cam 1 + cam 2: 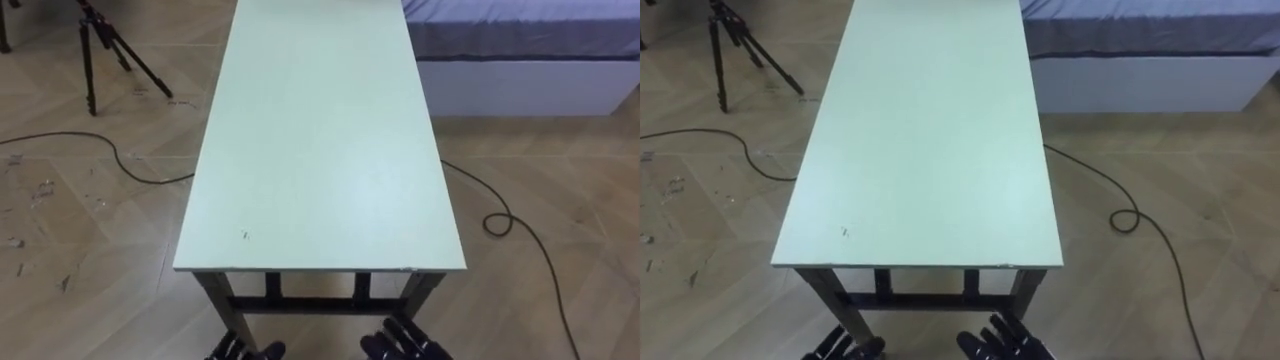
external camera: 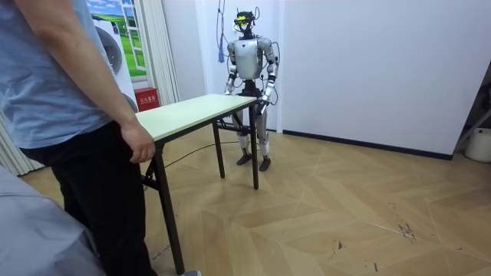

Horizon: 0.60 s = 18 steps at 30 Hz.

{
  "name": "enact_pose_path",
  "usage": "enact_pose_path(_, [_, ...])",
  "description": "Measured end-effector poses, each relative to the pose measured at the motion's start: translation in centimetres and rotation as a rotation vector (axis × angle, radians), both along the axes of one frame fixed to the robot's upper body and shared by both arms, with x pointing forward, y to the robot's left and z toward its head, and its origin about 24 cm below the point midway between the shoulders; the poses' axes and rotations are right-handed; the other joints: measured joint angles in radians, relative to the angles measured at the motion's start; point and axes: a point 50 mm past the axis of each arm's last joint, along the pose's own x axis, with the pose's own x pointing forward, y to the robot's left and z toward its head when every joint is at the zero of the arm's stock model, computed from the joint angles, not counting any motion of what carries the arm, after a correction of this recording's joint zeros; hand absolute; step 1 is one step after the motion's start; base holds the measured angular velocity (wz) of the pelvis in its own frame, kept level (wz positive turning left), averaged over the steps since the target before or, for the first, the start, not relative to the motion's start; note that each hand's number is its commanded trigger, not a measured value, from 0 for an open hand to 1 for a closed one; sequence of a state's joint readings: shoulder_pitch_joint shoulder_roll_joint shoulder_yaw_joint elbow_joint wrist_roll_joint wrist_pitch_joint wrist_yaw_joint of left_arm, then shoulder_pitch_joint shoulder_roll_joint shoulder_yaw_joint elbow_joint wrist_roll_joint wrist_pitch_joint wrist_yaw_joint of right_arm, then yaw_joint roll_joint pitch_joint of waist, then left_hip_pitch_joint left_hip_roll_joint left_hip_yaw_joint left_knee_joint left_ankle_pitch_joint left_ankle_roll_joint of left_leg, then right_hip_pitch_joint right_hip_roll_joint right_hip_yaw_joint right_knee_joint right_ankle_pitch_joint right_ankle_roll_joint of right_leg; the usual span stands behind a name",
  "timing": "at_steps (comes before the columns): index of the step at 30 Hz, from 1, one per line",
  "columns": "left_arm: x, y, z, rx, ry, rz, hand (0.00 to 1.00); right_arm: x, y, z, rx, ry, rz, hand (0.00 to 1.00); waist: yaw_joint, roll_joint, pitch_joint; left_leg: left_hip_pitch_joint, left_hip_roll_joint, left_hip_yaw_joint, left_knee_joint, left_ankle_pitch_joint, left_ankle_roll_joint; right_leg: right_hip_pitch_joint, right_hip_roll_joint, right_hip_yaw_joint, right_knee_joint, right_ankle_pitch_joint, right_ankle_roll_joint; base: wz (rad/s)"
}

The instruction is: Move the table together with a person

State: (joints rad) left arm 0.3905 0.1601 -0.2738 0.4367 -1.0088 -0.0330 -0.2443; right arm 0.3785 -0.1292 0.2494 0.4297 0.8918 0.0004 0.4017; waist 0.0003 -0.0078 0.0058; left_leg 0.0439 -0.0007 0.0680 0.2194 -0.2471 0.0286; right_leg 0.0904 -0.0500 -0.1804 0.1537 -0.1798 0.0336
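Basically pre-lift: right hand (image 1: 405, 345) hangs loose below the table (image 1: 320, 150) end, so does left hand (image 1: 240, 351), next up is gripping that edge.

I see the table (image 1: 920, 140) stretching ahead, with the left hand (image 1: 848, 349) and right hand (image 1: 1008, 343) low before its near edge.

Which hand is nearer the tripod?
Left. The left hand is below the table's near edge on the tripod's side; the right hand is further across, toward the bed.
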Motion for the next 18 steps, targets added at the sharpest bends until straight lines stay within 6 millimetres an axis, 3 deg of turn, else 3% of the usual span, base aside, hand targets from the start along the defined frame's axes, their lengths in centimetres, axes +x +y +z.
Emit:
enact_pose_path(6, [0.8, -2.3, 1.8, -0.136, -0.074, -0.040, 0.00, 0.3, 2.4, 1.0, 0.138, -0.035, 0.037, 0.00, -0.004, 0.003, 0.0034, -0.002, 0.001, 0.011, -0.003, 0.000, 0.000, -0.002, 0.001, 0.004, 0.006, 0.000, 0.000, -0.03])
enact_pose_path(18, [2.7, -3.8, 3.5, -0.179, -0.163, -0.124, 0.00, 1.8, 2.9, 2.2, 0.146, -0.114, 0.142, 0.00, -0.029, 0.013, 0.0047, -0.018, 0.003, 0.012, 0.007, 0.000, -0.001, -0.023, 0.002, 0.006, 0.021, 0.000, 0.000, 0.00])
